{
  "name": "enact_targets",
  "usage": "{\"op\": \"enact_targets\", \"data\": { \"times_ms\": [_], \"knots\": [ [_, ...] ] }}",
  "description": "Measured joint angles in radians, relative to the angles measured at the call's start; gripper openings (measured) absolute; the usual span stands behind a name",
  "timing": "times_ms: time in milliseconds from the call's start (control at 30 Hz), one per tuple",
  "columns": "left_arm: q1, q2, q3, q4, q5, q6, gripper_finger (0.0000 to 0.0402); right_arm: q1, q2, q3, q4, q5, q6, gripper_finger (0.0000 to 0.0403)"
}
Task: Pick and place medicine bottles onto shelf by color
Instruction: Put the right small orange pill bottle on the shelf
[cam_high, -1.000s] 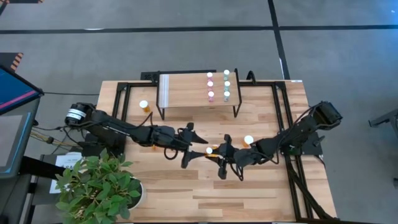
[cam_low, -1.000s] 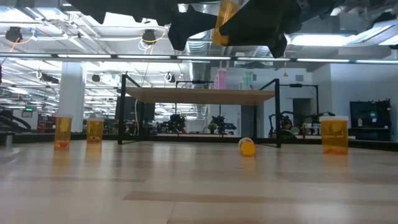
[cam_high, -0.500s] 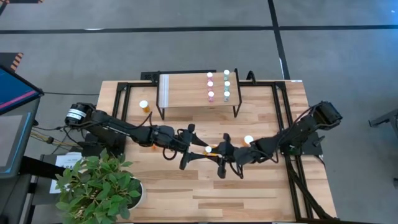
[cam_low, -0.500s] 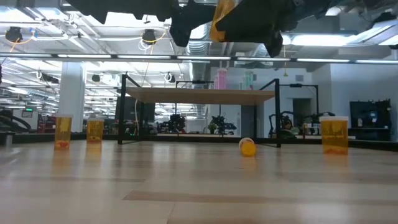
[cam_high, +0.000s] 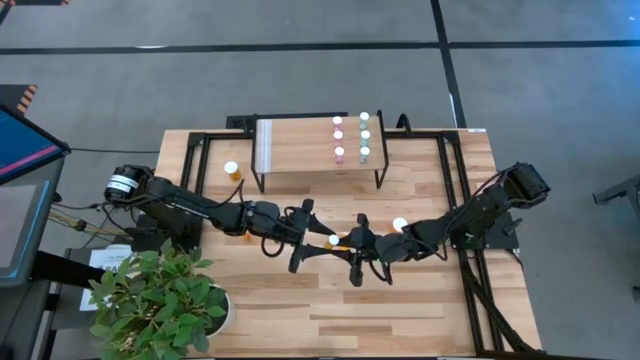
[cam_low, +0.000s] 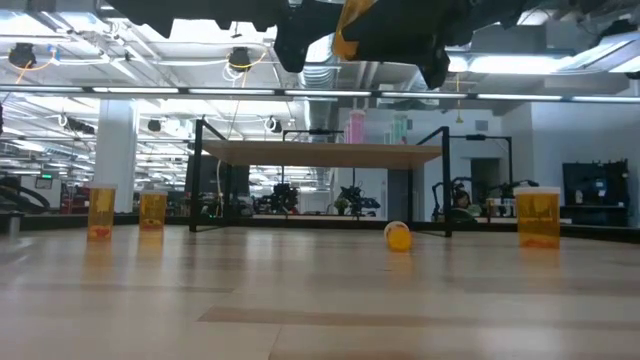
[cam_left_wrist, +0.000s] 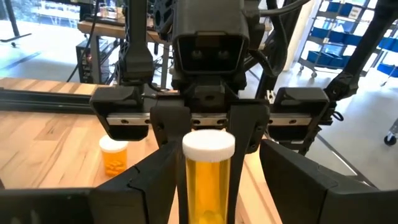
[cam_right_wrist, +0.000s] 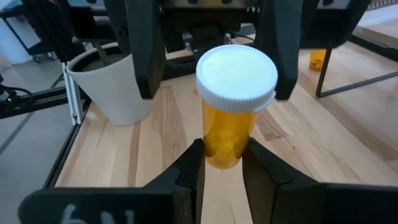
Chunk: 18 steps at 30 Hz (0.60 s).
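**Mid-air handover of an orange bottle**

My right pincer (cam_high: 356, 243) grips the base of an orange bottle (cam_right_wrist: 231, 106), held roughly upright, cap up, well above the worktop (cam_high: 400, 300). My left pincer (cam_high: 318, 240) faces it, fingers (cam_right_wrist: 142, 46) spread on either side of the white cap, not yet clamped. So I judge this a handover, halfway through. Next I need the left to close squarely on the bottle before the right lets go, or it drops. Beyond, the shelf (cam_high: 300, 145) already carries pink and pale green bottles in two rows; other orange ones stand on the worktop.
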Motion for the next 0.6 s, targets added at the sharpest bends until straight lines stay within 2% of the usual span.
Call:
{"op": "enact_targets", "data": {
  "times_ms": [600],
  "knots": [
    [-0.016,0.000,-0.001,0.050,0.000,-0.002,0.0210,0.000,0.000,0.000,0.033,-0.023,-0.030,0.0099]
  ]
}}
